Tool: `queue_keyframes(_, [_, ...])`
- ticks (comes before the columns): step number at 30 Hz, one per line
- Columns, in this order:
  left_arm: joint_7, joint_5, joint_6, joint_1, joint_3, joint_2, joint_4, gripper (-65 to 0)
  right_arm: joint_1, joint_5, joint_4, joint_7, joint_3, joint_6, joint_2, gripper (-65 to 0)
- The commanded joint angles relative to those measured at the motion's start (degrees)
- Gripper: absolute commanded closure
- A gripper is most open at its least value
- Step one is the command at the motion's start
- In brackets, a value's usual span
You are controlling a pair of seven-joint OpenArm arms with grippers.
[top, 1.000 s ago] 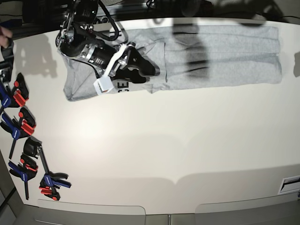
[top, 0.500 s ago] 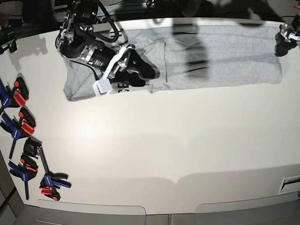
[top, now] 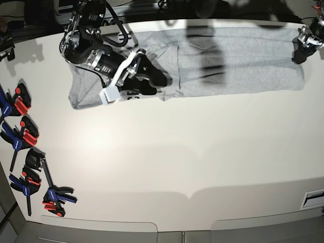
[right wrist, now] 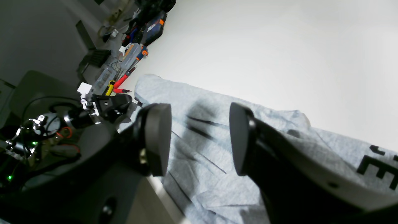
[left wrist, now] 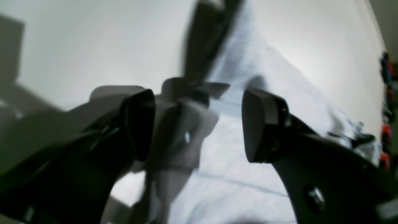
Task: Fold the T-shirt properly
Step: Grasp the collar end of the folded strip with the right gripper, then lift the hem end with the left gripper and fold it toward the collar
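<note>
The T-shirt (top: pixel 238 61) lies spread in a long band along the far edge of the white tabletop (top: pixel 177 152), its grey cloth folded lengthwise, with a fragment of black block lettering showing at the end under the right gripper (top: pixel 154 81).

The right gripper hangs well above that lettered end, and its jaws stand apart with nothing between them. In the right wrist view the two dark pads (right wrist: pixel 158 143) frame bare, creased grey fabric, and black letters show on the cloth just beside the outer jaw. The jaw tips do not touch the cloth.

The left gripper (top: pixel 302 45) is at the opposite end of the shirt, at the tabletop's far corner. Its jaws are spread wide and hold nothing. In the blurred left wrist view (left wrist: pixel 199 124) pale cloth runs between and beyond the pads, and white tabletop lies to either side of the band.

A row of blue, black and red clamps (top: pixel 23 136) lies along the tabletop edge, well apart from the right gripper and off the shirt.
</note>
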Motion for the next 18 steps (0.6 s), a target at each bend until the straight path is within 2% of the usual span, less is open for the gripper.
queue_keyframes(1, [0.52,0.72,-0.23,0.09,0.94,-0.85,0.61,-40.6,0.61,1.68,1.14,1.46,-0.02,0.49,0.15,-28.6])
queue_keyframes(5, [0.15,0.5,-0.23,0.09,3.93,-0.83,0.61,-40.6,0.61,1.68,1.14,1.42,0.0,0.49,0.15,-28.6])
queue_keyframes(13, [-0.59,0.5,-0.23,0.11,3.93,-0.85,0.61,-38.8,0.61,1.68,1.14,1.44,0.0,0.49,0.15,-28.6])
queue_keyframes(18, [-4.66,0.46,-0.23,0.09,3.93,-0.85,0.61,-24.3,0.61,1.68,1.14,1.44,0.0,0.49,0.15,-28.6])
